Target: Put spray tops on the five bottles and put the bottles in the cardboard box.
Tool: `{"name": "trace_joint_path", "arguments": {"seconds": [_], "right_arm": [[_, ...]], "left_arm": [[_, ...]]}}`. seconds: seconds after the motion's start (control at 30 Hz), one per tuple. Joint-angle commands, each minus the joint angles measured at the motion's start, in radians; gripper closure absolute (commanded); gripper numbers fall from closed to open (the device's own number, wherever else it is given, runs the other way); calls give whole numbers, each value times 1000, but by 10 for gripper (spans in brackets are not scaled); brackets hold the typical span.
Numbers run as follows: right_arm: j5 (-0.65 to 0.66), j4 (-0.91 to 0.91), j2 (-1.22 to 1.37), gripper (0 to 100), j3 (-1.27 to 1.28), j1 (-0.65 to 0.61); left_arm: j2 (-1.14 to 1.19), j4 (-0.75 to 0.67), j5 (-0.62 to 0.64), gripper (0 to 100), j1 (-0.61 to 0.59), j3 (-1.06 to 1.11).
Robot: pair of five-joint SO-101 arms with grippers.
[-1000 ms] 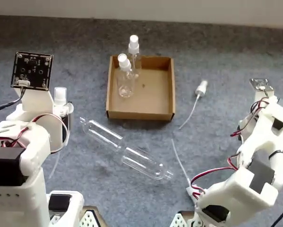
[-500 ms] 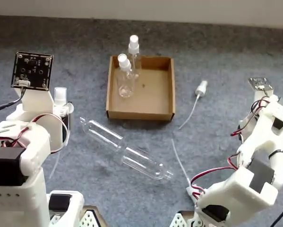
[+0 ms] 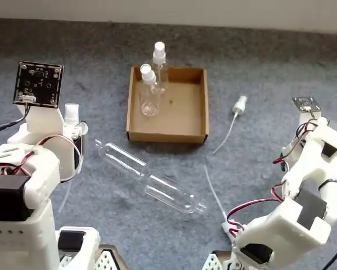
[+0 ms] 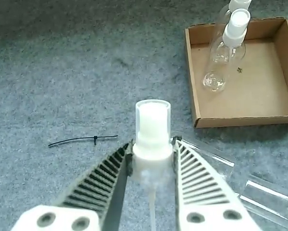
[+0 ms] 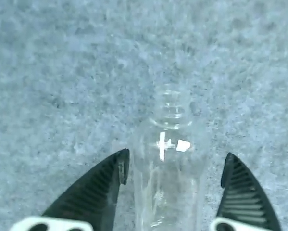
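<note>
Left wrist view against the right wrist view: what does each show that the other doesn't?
Left wrist view, not the right: a spray top gripped between the left fingers, the cardboard box holding two capped bottles, clear lying bottles, a black cable tie. Right wrist view, not the left: an uncapped bottle between the open right fingers. Both: grey carpet.

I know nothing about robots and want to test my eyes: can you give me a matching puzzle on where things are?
1. capped bottles
2. left wrist view's spray top
3. right wrist view's bottle
4. black tie

a. between the open right jaws
b. standing in the cardboard box
c. clamped in the left jaws
d. lying loose on the carpet

Pairs: 1-b, 2-c, 3-a, 4-d
</note>
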Motion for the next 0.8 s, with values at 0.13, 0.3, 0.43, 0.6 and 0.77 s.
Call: {"name": "trace_joint_path", "arguments": {"seconds": [0.13, 0.3, 0.43, 0.6, 0.77], "right_arm": [[6, -18, -5, 739, -7, -27], [8, -18, -4, 739, -2, -31], [6, -18, -4, 797, -2, -31], [8, -18, -4, 892, -2, -25], [9, -12, -4, 910, -2, -24]], "left_arm": [[-12, 3, -5, 956, 15, -2], [-12, 3, -5, 956, 15, -2], [-12, 3, -5, 956, 15, -2], [-12, 3, -5, 956, 15, -2], [-12, 5, -5, 956, 15, -2]]}}
